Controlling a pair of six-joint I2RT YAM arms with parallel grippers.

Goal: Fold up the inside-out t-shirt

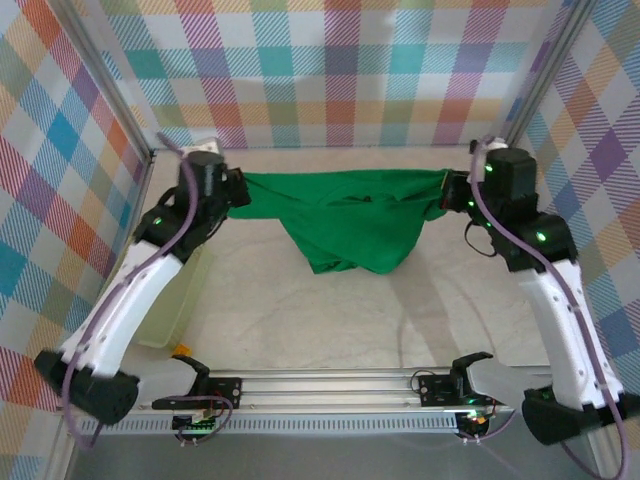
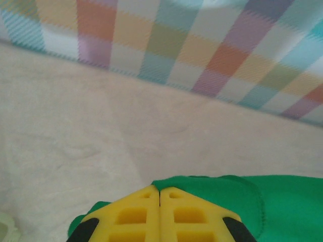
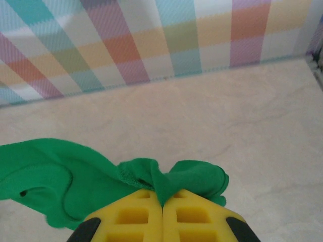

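Green t-shirt (image 1: 350, 225) stretched wide, left gripper (image 2: 160, 192) pinching one end, right gripper (image 3: 162, 200) pinching the other, middle probably sagging.

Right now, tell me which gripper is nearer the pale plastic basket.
Left. The left gripper, shut on the green t-shirt, sits just beyond the basket; the right gripper grips the shirt's other end, across the table.

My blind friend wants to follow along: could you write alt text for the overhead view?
A bright green t-shirt hangs stretched between two robot arms, the left gripper and right gripper each shut on one end, its middle drooping toward the table. A pale basket sits beside the left arm.
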